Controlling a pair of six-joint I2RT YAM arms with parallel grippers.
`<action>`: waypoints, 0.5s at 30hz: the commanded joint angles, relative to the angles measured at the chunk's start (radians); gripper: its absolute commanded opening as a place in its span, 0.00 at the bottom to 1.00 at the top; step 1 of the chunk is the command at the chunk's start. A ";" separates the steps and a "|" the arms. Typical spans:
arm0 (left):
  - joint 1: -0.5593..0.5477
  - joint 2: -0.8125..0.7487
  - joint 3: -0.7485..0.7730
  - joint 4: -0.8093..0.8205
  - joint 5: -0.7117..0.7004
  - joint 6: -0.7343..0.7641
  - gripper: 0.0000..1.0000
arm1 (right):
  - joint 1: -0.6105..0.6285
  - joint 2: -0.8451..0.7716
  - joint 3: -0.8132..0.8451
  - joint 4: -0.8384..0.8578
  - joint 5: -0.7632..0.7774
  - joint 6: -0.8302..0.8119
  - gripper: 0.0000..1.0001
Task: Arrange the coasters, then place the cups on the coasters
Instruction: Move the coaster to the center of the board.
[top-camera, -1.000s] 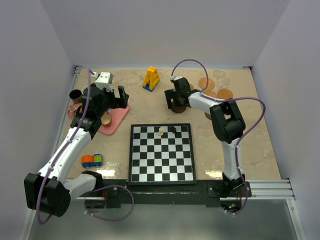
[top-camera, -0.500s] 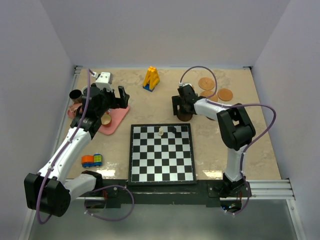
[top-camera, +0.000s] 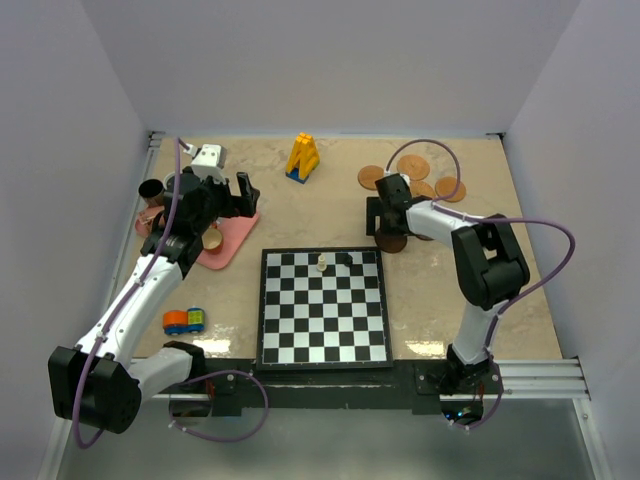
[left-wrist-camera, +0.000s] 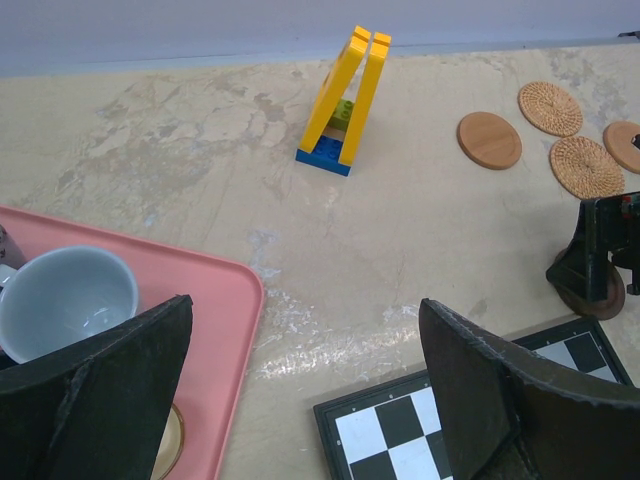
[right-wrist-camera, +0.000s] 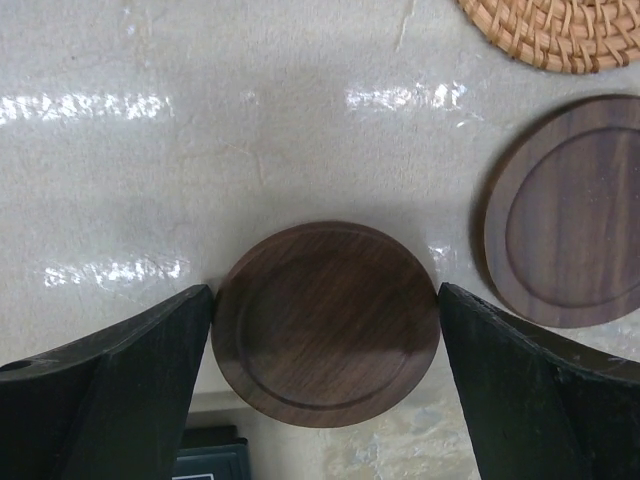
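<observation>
**Dark coaster sits betw. right arm's jaws off chessboard corner**

Right jaws, spread wide, straddle a dark brown coaster (right-wrist-camera: 325, 325) lying flat on the surface (top-camera: 300, 215), just off the chessboard's (top-camera: 322, 305) far right corner. Both fingers (right-wrist-camera: 130, 380) meet its rim, but whether they pinch it can't be told. A 2nd dark coaster (right-wrist-camera: 565, 210) lies just beside it, not touching. Four lighter coasters (left-wrist-camera: 585, 167), woven & plain wood, sit apart toward the surface's far edge, right of centre. Left jaws hang spread & empty over the pink tray (left-wrist-camera: 215, 290) at the surface's left edge. A pale blue cup (left-wrist-camera: 65, 300) stands upright on the tray, w/ a black cup (top-camera: 150, 188) at its far left corner.
</observation>
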 joint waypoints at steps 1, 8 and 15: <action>-0.008 -0.019 0.010 0.051 0.012 -0.021 1.00 | -0.002 -0.015 -0.039 -0.117 0.027 -0.020 0.99; -0.010 -0.020 0.008 0.051 0.012 -0.021 1.00 | -0.002 -0.070 -0.024 -0.108 -0.005 -0.009 0.99; -0.010 -0.017 0.008 0.051 0.010 -0.021 1.00 | 0.003 -0.146 -0.010 -0.082 -0.038 0.011 0.99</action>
